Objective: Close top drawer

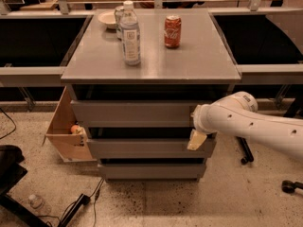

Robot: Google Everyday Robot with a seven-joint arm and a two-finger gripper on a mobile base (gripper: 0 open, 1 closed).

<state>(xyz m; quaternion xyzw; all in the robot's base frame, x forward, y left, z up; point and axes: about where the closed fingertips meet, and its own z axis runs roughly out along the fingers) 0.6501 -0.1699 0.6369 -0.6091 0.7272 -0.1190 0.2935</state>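
Gripper [196, 139] sits at the right end of the top drawer [132, 113], hanging by the front's lower edge, and it's wide open. The white arm [255, 126] reaches in from the right. The drawer stands slightly pulled out, with a dark gap showing under the cabinet top [203, 65]. Up there are a water bottle [129, 32], a red soda can [173, 31], a silver can and a bowl [108, 19].

A: Drawers?
B: Three: top drawer [132, 113], two lower drawers [142, 148].
A: On the surface [199, 56]?
B: One bottle [129, 34], two cans [172, 31], one bowl [108, 19].
A: Grippers?
B: One gripper [196, 140] (at the drawer fronts' right end).
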